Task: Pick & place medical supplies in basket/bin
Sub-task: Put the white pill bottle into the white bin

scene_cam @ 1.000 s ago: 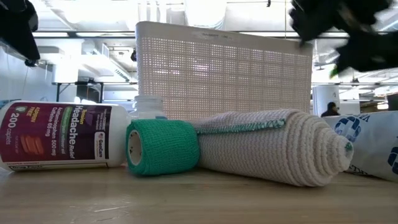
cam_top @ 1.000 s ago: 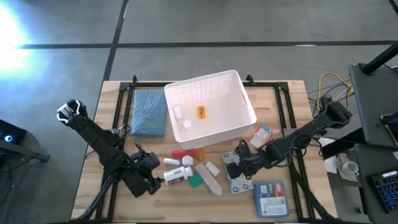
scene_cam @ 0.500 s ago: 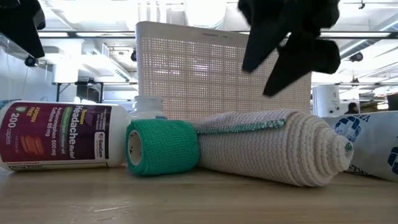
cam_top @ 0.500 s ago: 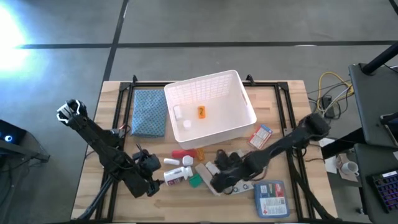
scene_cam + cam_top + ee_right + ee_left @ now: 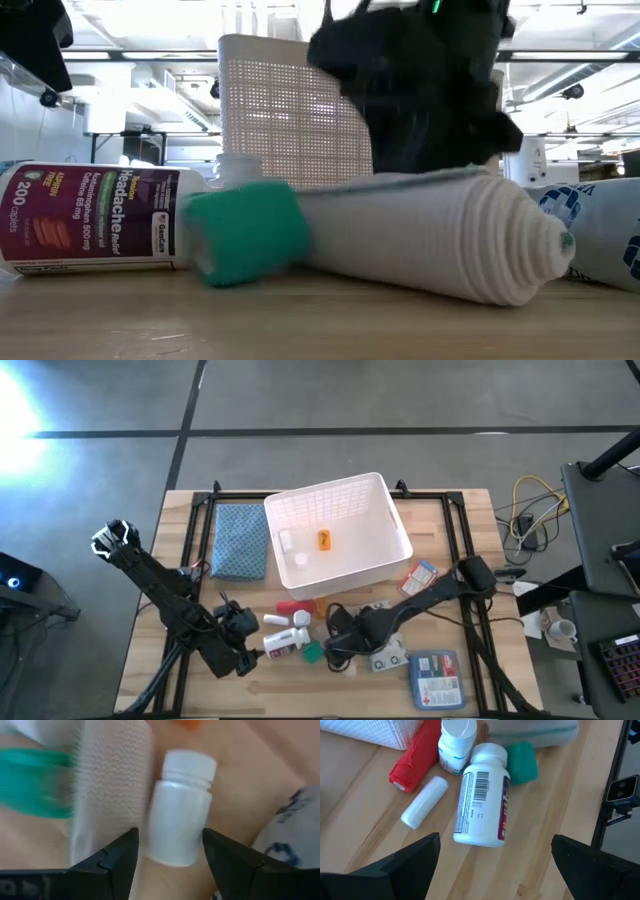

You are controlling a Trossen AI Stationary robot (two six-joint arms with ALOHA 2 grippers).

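Note:
My right gripper (image 5: pixel 336 644) (image 5: pixel 170 855) is open and low over the supplies near the table's front. Its fingers stand on either side of a small white pill bottle (image 5: pixel 180 810) lying on the table. The pale bandage roll (image 5: pixel 430 235) (image 5: pixel 110 785) and the green roll (image 5: pixel 245 232) lie beside it. My left gripper (image 5: pixel 243 636) (image 5: pixel 495 865) is open and waits just short of the purple-labelled white bottle (image 5: pixel 482 805) (image 5: pixel 283 643). The white basket (image 5: pixel 392 510) holds a white bottle, an orange vial (image 5: pixel 323 540) and a white cap. My right gripper comes down slanting from the table's right. One finger (image 5: pixel 112 855) lies against the side of the pale bandage roll (image 5: pixel 115 820), which rests on the table. Whether the pads touch the white bottle between them, I cannot tell.
Red roll (image 5: pixel 292 607), an orange vial (image 5: pixel 322 606), grey packet (image 5: pixel 392 658), blue pouch (image 5: pixel 433 678) and red-white-blue box (image 5: pixel 418 580) lie around the right arm. A blue-grey folded cloth (image 5: pixel 240 540) lies left of the basket. A small white roll (image 5: pixel 425 802) lies by the left gripper.
My right gripper has swept toward the table's left, from above the grey packet to the pale roll and small white bottle, and has come down. The pale roll and the green roll have been nudged: in the low view both have shifted and the green one has slid left.

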